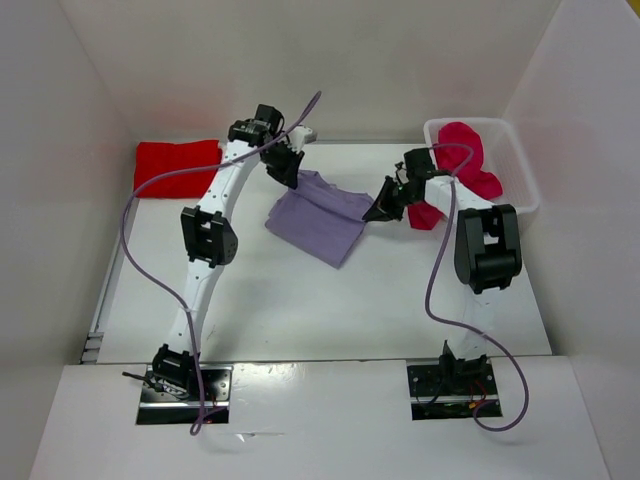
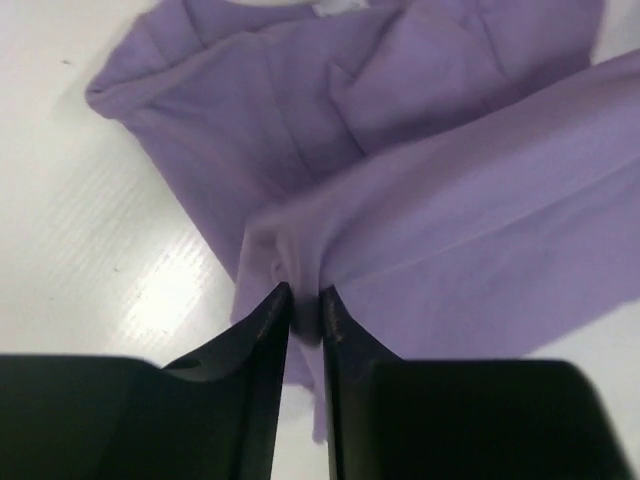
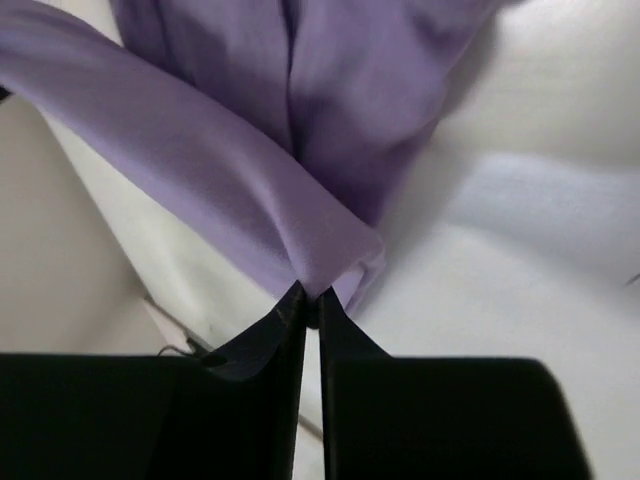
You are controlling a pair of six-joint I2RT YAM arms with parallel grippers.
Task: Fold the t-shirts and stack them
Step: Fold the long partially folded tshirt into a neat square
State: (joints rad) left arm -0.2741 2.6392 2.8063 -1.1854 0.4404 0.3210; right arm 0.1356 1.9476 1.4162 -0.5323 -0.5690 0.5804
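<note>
Top external view shows the soft pale lavender cloth t-shirt [image 1: 318,222] in the middle of the desk [image 1: 300,300], its raised far edge pinched between the narrow jaws of the left end effector [image 1: 285,168] and right end effector [image 1: 384,208], apparently to carry a fold across.

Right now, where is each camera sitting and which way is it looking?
Top camera: above and behind the robot, looking down at the table; shows the left arm and right arm, bases at the bottom.
Left wrist camera: on the left wrist, looking along the left pincer pinching the purple t-shirt.
Right wrist camera: on the right wrist, looking along the right pincer pinching the same shirt.
Shared: all three see the purple t-shirt.
</note>
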